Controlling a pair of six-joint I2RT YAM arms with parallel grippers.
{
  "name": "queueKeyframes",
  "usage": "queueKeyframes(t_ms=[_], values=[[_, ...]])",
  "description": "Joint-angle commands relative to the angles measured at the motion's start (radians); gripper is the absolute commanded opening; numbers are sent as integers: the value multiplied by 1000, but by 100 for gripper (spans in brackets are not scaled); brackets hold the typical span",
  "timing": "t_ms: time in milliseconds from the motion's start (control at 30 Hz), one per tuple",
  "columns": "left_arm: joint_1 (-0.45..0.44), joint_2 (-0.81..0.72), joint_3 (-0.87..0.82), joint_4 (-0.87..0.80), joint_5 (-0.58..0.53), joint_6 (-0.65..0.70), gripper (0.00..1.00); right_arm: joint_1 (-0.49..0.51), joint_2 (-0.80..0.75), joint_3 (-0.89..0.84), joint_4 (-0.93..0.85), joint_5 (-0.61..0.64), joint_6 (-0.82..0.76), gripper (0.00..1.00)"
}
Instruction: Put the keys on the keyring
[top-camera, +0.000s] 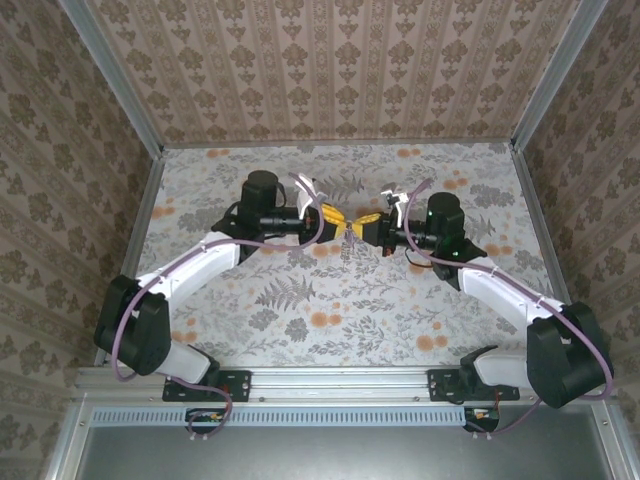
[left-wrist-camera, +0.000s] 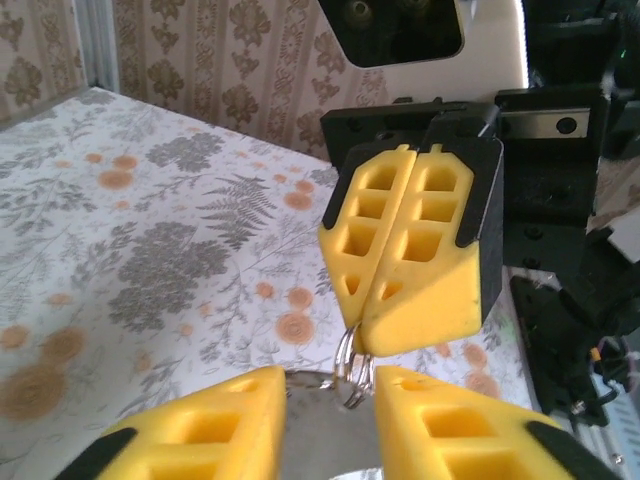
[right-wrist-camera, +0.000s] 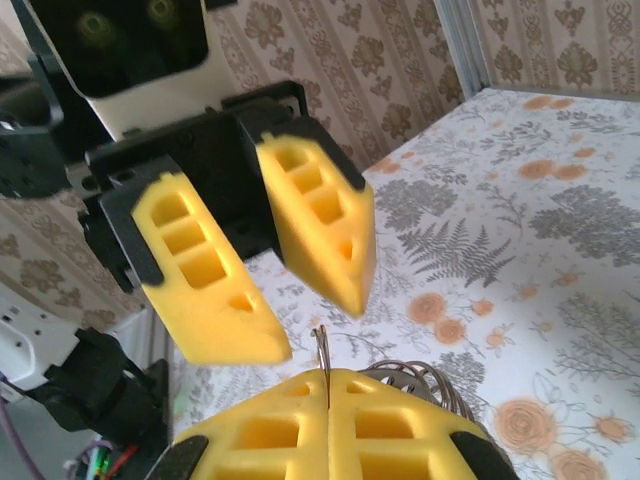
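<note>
Well, our right gripper (left-wrist-camera: 372, 325) is clenched on the wire keyring (left-wrist-camera: 350, 362) over the middle of the table (left-wrist-camera: 150, 250); our left gripper (left-wrist-camera: 330, 380) stands parted around it, grasping nothing. We think the silvery bit below is the key (left-wrist-camera: 320, 420). Unsupported, it could slip and vanish against the busy floral print. Damask wallpaper (left-wrist-camera: 250, 60) encloses three sides.

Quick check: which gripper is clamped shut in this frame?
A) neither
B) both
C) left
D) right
D: the right gripper has its fingers pressed together, pinching the keyring at their tips, while the left gripper has its fingers standing apart.
</note>
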Motion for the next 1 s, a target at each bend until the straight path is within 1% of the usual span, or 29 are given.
queueKeyframes(t_ms=[0, 100, 200, 300, 467, 600, 967], values=[[18, -45, 79, -206, -1, 127, 35, -2, -11, 81, -199, 28, -165, 0], [26, -40, 125, -317, 2, 185, 40, -2, 1, 136, -298, 31, -243, 0], [28, -16, 168, -407, 5, 230, 43, -1, 20, 204, -407, 16, -314, 0], [28, 11, 208, -466, 12, 258, 45, 2, 48, 277, -524, -11, -381, 0], [28, 60, 262, -531, 22, 295, 46, 16, 85, 368, -679, 3, -481, 0], [28, 98, 302, -577, 38, 322, 47, 19, 92, 389, -719, -2, -511, 0], [28, 147, 320, -547, 95, 307, 46, 29, 101, 390, -714, -22, -511, 0]])
